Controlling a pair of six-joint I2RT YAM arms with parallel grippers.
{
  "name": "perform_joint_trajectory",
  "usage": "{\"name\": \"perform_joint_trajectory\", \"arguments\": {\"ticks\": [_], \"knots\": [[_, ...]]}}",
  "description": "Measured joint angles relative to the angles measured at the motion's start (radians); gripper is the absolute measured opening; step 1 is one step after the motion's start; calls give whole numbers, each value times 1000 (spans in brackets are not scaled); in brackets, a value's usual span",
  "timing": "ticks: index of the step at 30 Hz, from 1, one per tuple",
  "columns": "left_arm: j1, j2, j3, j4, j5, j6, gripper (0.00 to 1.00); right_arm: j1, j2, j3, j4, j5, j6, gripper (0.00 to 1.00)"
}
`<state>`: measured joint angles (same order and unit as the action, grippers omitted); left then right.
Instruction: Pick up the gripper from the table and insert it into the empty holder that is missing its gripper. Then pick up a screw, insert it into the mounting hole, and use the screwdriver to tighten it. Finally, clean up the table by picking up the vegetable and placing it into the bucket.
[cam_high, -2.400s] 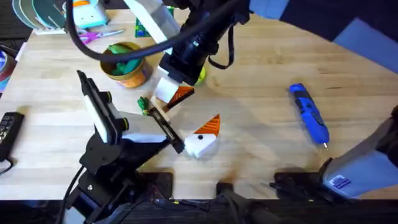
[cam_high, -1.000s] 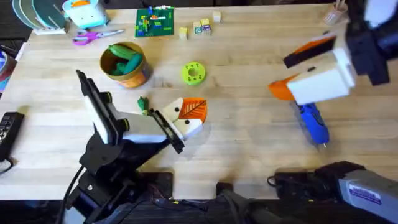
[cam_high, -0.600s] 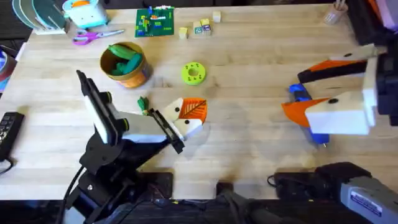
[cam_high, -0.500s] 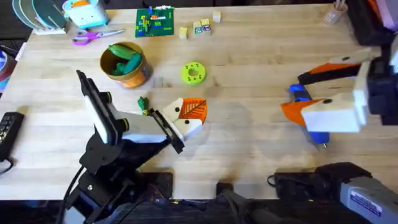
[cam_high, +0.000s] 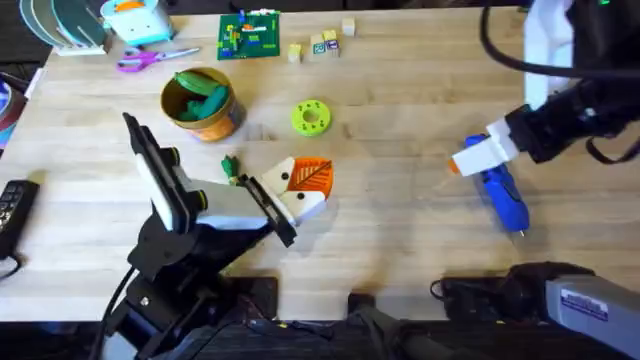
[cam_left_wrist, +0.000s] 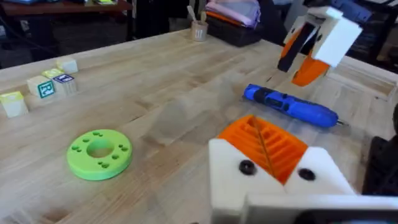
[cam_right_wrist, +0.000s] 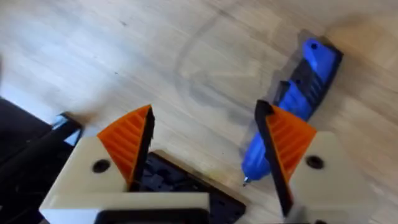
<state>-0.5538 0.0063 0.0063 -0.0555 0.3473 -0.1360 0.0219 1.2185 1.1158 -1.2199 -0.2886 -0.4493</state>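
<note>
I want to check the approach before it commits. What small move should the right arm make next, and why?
Probably shift the right gripper sideways until it straddles the screwdriver, then lower it. Its fingers are open above the table, and in the right wrist view the blue body lies under one pad rather than centred in the gap, so closing now would likely miss or clip it.

We see the right hand (cam_high: 470, 160) covering the rear end of the blue screwdriver (cam_high: 506, 198) from overhead. The left arm hides little of the left hand (cam_high: 300, 190). The bucket's (cam_high: 203, 120) green contents are too small to identify, as are the far blocks (cam_high: 318, 45).
</note>
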Motion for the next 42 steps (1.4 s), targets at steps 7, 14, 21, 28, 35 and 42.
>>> {"name": "perform_joint_trajectory", "arguments": {"ticks": [7,14,21,28,35,42], "knots": [[0,0,0,0,0,0,6,0,169,-1,122,249,21,959],[0,0,0,0,0,0,5,-43,268,-1,181,363,104,959],[0,0,0,0,0,0,5,-156,367,-1,176,330,144,959],[0,0,0,0,0,0,5,-166,438,-9,192,308,130,959],[0,0,0,0,0,0,5,-165,496,-24,213,307,120,844],[0,0,0,0,0,0,5,-166,498,-24,233,328,112,514]]}}
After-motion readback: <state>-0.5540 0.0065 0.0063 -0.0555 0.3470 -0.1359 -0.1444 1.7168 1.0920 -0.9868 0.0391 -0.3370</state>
